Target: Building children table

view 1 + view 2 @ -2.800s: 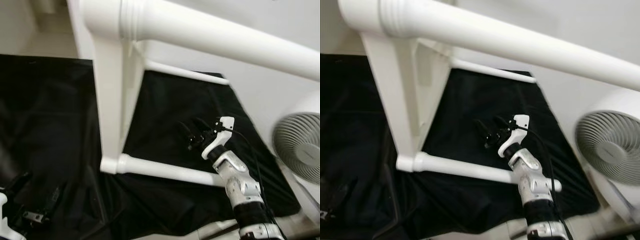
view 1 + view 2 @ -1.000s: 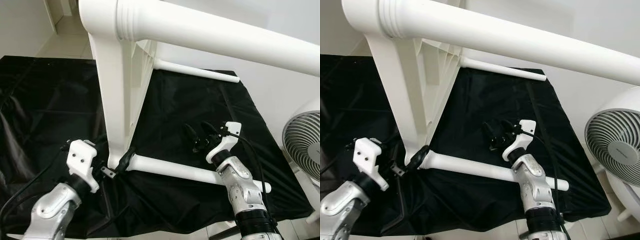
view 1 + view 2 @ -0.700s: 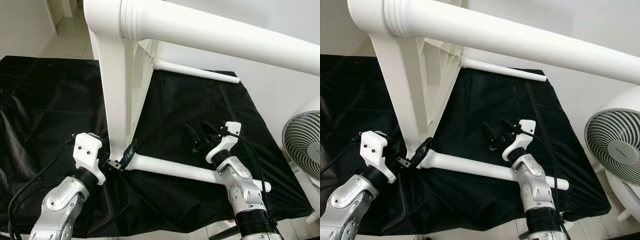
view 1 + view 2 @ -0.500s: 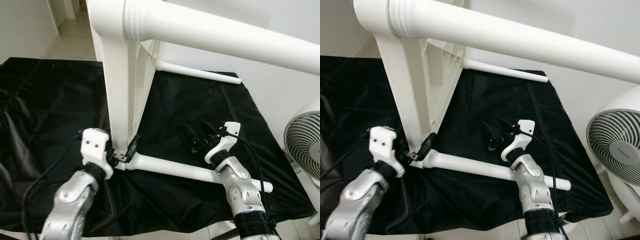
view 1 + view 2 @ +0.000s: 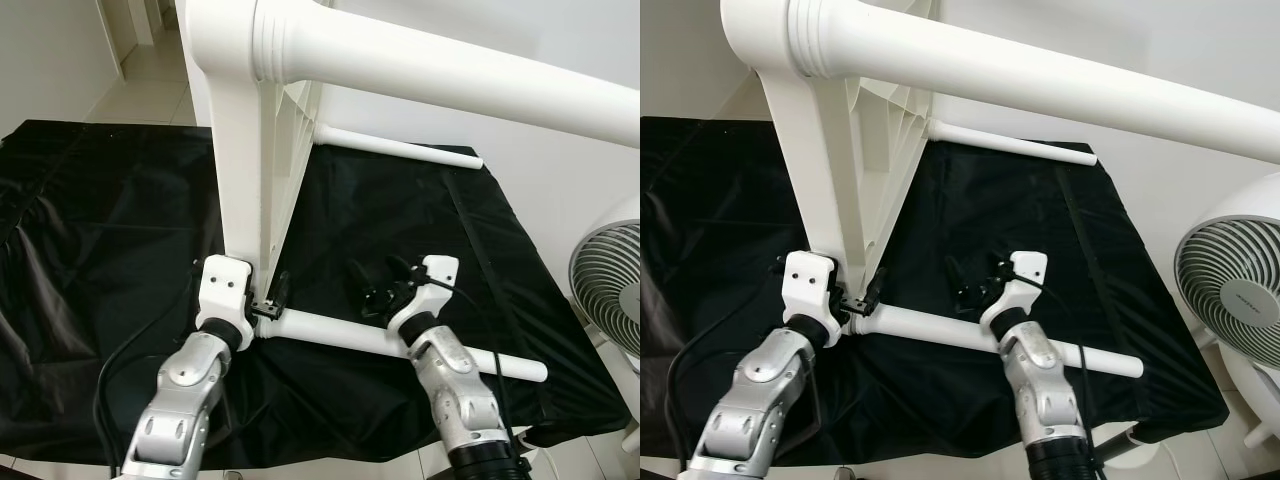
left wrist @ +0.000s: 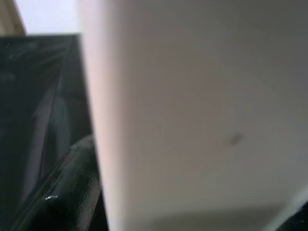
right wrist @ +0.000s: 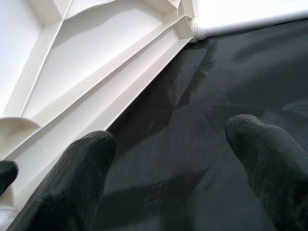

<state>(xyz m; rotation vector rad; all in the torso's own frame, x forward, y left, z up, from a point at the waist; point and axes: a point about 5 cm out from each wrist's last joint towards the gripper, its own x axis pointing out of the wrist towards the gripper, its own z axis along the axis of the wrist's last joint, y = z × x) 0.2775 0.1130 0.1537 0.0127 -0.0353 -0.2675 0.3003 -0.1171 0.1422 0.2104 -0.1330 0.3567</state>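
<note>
Table: white, on its side on black cloth.
Left pincer: at lower leg joint; grip cannot be told.
Right pincer: released, above leg.

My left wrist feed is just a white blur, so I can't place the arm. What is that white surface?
Observer: It is the table, standing on its edge on a black cloth; the left end effector is at its lower corner.
Operator: Anything else at that corner?
Observer: Yes, a white leg runs from it along the cloth toward the robot's right.
Operator: And the right arm?
Observer: The right end effector hovers open over the cloth just beyond that leg, holding nothing.
</note>
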